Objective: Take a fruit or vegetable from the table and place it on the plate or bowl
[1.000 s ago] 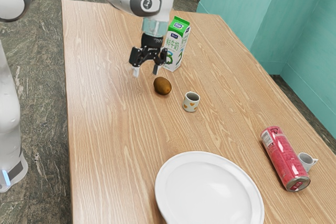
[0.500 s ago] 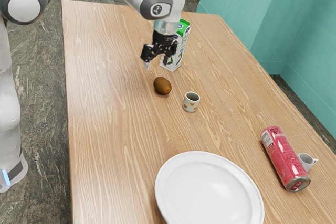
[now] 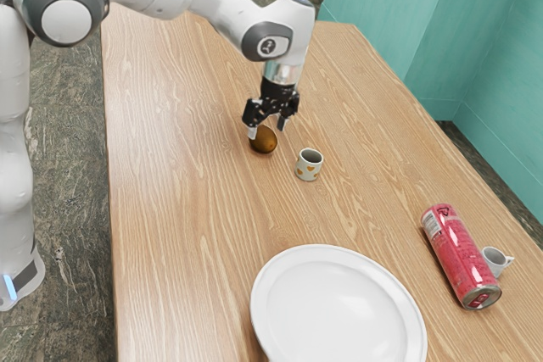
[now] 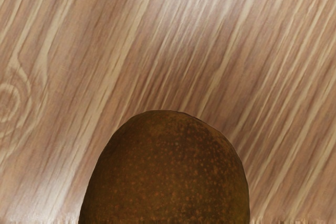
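A brown kiwi [image 3: 265, 144] lies on the wooden table [image 3: 170, 175], a little toward the exterior view's left of a small cup. My gripper [image 3: 268, 127] hangs straight over the kiwi, open, with its fingers coming down on either side of the fruit's top. Whether they touch it I cannot tell. In the wrist view the kiwi [image 4: 165, 174] looms large just under my hand, with wood grain around it. A white plate [image 3: 338, 311] sits at the table's near edge, well away from the gripper.
A small white cup with orange marks [image 3: 309, 164] stands close to the kiwi on the exterior view's right. A red can [image 3: 459, 253] lies on its side near the table's right edge, with a tiny white cup [image 3: 495, 260] beside it.
My hand has swung toward the exterior view's right and dropped from beside the milk carton down onto the kiwi. The arm now stands in front of the carton. The kiwi has not moved.
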Robot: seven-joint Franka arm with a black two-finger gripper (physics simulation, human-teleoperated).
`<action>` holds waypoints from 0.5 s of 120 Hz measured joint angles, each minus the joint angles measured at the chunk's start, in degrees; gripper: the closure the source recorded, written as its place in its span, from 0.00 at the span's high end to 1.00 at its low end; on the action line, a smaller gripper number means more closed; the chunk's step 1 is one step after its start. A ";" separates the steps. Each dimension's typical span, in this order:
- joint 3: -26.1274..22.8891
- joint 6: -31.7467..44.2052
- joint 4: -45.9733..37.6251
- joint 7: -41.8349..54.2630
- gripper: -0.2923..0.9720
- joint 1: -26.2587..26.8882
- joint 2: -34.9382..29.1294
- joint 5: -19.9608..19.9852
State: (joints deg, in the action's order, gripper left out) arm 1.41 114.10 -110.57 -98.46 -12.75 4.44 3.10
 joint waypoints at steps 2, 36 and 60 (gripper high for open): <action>-0.11 0.12 -0.02 0.11 0.77 -0.01 0.13 0.15; -0.13 -0.35 -1.25 1.56 0.77 -1.24 0.83 4.59; -0.09 -0.84 -1.60 2.25 0.74 -1.33 1.03 5.23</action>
State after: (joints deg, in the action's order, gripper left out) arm 1.32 113.26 -112.16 -96.22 -14.08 5.48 8.33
